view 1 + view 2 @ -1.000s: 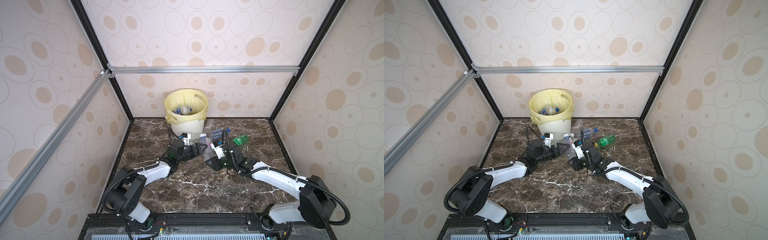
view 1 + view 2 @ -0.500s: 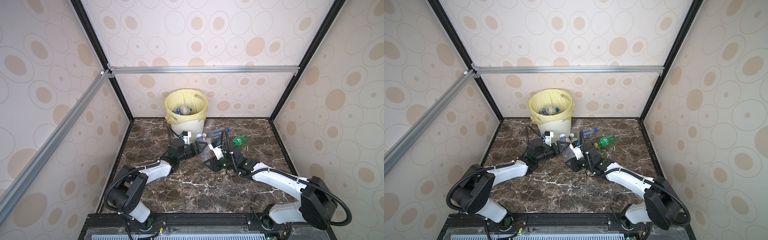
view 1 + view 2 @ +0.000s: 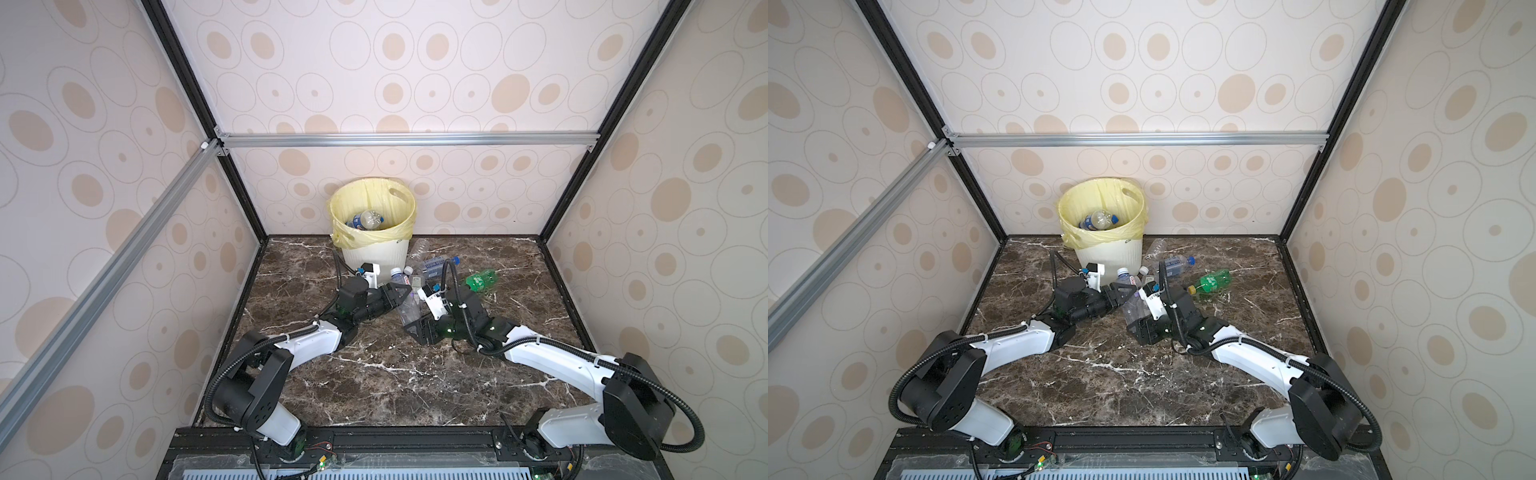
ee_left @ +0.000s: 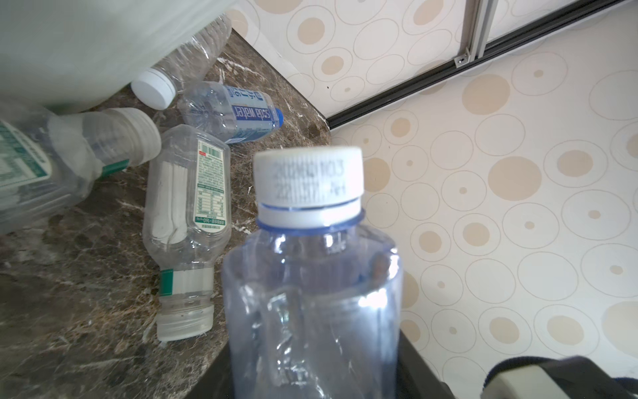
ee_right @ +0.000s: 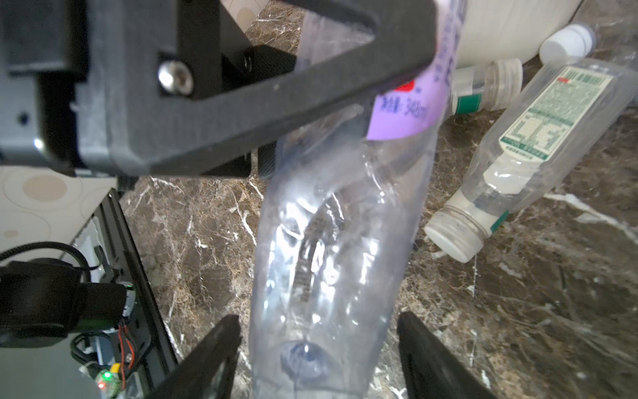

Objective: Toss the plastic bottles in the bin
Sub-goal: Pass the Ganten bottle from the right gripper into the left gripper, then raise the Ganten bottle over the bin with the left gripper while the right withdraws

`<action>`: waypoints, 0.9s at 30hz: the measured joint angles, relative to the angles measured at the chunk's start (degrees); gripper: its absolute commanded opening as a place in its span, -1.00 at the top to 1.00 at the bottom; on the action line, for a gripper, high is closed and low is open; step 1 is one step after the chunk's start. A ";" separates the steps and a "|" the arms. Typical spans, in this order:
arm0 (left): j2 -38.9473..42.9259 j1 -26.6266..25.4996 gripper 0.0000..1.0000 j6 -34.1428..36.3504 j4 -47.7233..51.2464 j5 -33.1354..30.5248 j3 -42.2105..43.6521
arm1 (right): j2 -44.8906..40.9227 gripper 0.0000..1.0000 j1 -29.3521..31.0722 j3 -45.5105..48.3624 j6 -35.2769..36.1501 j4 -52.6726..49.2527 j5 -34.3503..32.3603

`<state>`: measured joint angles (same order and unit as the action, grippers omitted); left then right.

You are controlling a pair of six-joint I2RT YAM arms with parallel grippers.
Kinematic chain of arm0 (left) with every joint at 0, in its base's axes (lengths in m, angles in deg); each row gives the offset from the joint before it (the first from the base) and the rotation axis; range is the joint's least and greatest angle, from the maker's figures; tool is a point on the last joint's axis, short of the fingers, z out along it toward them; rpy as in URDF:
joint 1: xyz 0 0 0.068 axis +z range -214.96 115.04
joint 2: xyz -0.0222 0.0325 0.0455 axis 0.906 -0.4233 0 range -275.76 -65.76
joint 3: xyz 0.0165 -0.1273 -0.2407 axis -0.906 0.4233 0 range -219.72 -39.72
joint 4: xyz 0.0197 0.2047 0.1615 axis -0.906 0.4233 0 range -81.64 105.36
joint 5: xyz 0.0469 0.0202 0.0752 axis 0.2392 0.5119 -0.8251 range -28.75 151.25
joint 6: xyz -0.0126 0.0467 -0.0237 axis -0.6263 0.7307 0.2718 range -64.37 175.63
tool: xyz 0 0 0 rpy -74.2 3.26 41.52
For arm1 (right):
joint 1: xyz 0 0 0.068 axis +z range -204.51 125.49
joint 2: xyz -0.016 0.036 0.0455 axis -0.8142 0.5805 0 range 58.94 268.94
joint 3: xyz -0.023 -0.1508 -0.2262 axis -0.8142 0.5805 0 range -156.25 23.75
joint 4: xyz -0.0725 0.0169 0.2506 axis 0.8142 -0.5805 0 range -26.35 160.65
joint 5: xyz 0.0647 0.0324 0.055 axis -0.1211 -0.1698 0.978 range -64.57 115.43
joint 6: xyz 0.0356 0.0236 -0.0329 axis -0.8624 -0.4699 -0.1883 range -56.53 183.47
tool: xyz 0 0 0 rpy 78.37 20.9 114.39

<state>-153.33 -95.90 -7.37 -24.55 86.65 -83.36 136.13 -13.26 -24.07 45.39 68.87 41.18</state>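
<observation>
Top views, both: we note the bin (image 3: 374, 255) at the back wall, bottles (image 3: 365, 219) inside. Left gripper (image 3: 401, 291) clamps a clear bottle (image 3: 409, 309) near its label, just in front of the bin. Right gripper (image 5: 317, 319) stands released, jaws apart on either side of that bottle's base. Loose bottles (image 4: 188, 221) lie on the marble (image 3: 374, 374) beside.

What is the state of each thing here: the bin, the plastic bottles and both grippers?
round cream-white ribbed plastic bin: upright, lined with yellow bag, bottles inside
clear plastic bottle with purple label: capped, dented, clamped near its label
left gripper: shut on that bottle
right gripper: open, fingers either side of its base
green plastic bottle: lying on its side
clear blue-capped plastic bottle: lying, capped
clear green-labelled plastic bottle: lying, capped
</observation>
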 measured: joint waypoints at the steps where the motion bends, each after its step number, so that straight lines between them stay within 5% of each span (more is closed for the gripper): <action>1: 0.83 0.26 -0.06 0.13 0.98 -0.39 0.00 | -0.50 -0.69 0.00 0.00 0.15 -0.35 -0.42; 7: 6.62 2.19 -0.08 1.84 7.48 -3.54 -0.13 | -4.74 -1.00 0.04 0.00 0.76 -0.85 -4.00; 16: 13.60 6.91 -0.08 6.45 18.18 -7.15 -5.18 | -6.49 -0.99 0.04 -2.99 0.85 -2.67 -12.81; 27: 14.62 10.40 -0.09 16.41 29.99 -11.52 -24.61 | -4.96 -0.99 0.04 -12.26 1.53 -2.69 -19.23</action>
<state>-138.71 -85.49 9.05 5.44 75.14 -107.97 131.17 -13.21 -36.33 46.92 66.18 21.94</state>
